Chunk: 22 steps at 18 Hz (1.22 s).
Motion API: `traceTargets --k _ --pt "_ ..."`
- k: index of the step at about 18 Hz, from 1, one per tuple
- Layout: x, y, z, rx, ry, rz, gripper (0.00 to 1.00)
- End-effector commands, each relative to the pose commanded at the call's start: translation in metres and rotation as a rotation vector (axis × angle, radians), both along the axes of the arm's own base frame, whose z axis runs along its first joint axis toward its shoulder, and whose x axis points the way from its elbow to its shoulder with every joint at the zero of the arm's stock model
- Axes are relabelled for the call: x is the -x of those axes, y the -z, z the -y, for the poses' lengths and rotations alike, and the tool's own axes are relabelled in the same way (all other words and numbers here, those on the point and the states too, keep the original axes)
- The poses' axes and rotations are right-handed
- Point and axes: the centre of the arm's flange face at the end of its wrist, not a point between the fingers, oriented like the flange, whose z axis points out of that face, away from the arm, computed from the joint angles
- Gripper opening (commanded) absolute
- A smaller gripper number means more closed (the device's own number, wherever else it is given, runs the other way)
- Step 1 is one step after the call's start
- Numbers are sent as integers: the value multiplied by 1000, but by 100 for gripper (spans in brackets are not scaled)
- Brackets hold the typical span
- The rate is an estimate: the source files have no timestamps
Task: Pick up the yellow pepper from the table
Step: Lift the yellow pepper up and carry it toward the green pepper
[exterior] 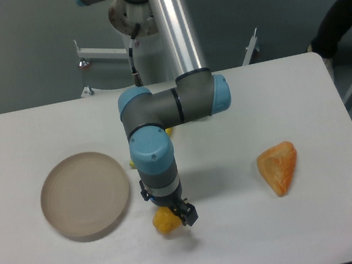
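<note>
On the white surface (50, 123) lie a round beige plate (85, 194), the yellow pepper (164, 221) and an orange wedge (278, 167).

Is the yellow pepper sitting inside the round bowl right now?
No, the yellow pepper lies on the white table to the right of the bowl, under the tool.

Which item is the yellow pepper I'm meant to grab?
Start at the round tan plate on the white table; right of its lower rim is the gripper. The yellow pepper is the small yellow-orange lump under it, smaller than the orange wedge farther right.
</note>
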Motion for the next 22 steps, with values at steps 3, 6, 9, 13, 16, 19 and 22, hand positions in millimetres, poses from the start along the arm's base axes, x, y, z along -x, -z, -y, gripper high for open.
traceTargets --k 3,6,9,13,16,19,22 --pt "-1 4 -1 5 -2 1 14" --pt "3 -16 7 -8 -8 -4 13" --pt "41 -61 45 23 -67 16 13" --pt "100 -120 111 103 43 61 12" --pt "124 -135 136 122 114 76 12" --pt "140 -143 150 121 186 70 13" --pt "148 -138 155 127 292 73 15"
